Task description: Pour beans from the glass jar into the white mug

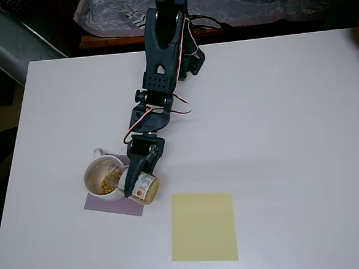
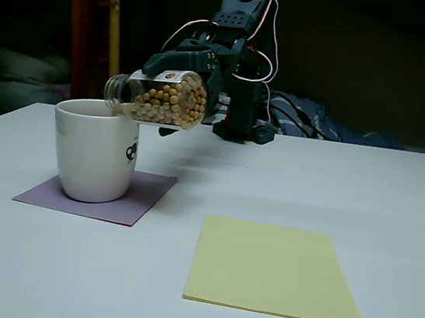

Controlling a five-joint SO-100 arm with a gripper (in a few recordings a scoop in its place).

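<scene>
Dark claw [image 2: 177,84] clamped on clear labelled glass jar [image 2: 158,97], tipped mouth-first over round white ceramic mug [image 2: 94,151] so tan beans [image 2: 175,101] spill in.

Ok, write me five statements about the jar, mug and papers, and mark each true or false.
1. The glass jar is tipped on its side, mouth over the white mug. True.
2. The mug stands on the yellow sheet. False: it stands on the purple mat.
3. Beans already lie in the mug. True.
4. The jar is empty. False: beans still fill most of it.
5. The gripper is open, clear of the jar. False: it holds the jar.
</scene>
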